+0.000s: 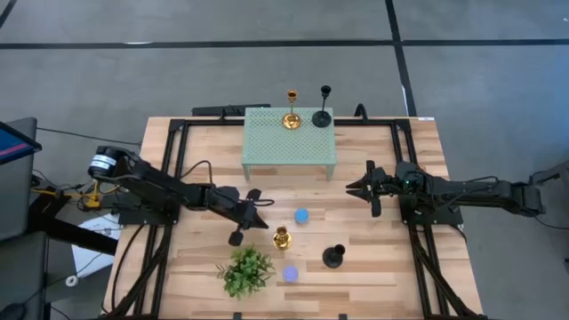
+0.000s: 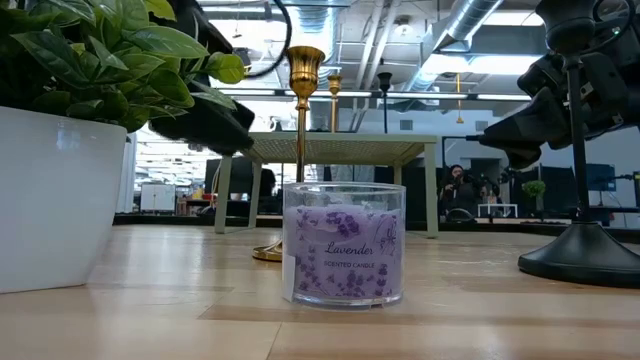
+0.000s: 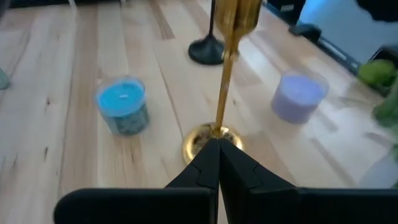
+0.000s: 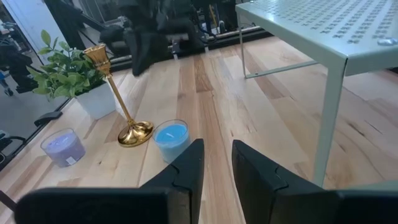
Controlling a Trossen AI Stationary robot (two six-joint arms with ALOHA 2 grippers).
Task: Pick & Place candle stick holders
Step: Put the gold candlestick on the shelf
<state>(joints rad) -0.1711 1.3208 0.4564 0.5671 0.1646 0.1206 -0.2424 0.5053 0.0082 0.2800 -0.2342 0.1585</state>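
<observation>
Two candle stick holders, one gold [image 1: 291, 119] and one black [image 1: 322, 116], stand on the far edge of a small green perforated table [image 1: 290, 147]. Another gold holder [image 1: 282, 238] and another black holder [image 1: 333, 257] stand upright on their round bases on the wooden table. My left gripper [image 1: 264, 225] is shut, above the table just left of the gold holder; in the left wrist view its tips [image 3: 217, 146] appear in front of that holder's base [image 3: 200, 138]. My right gripper [image 1: 356, 188] is open and empty, right of the green table; the right wrist view [image 4: 216, 158] shows the gap. My left gripper's shut fingertips [image 3: 211, 149] are left of the gold holder, well above its round base [image 3: 198, 140], coming in slanting down from the table's left. I cannot tell whether they touch it. The holder stands upright on the table.
A blue candle jar [image 1: 301, 216] stands just beyond the gold holder, and a purple lavender jar [image 1: 290, 274] just nearer than it. A potted green plant [image 1: 247, 271] stands at the near edge. The green table's legs [image 4: 323, 124] stand between the arms.
</observation>
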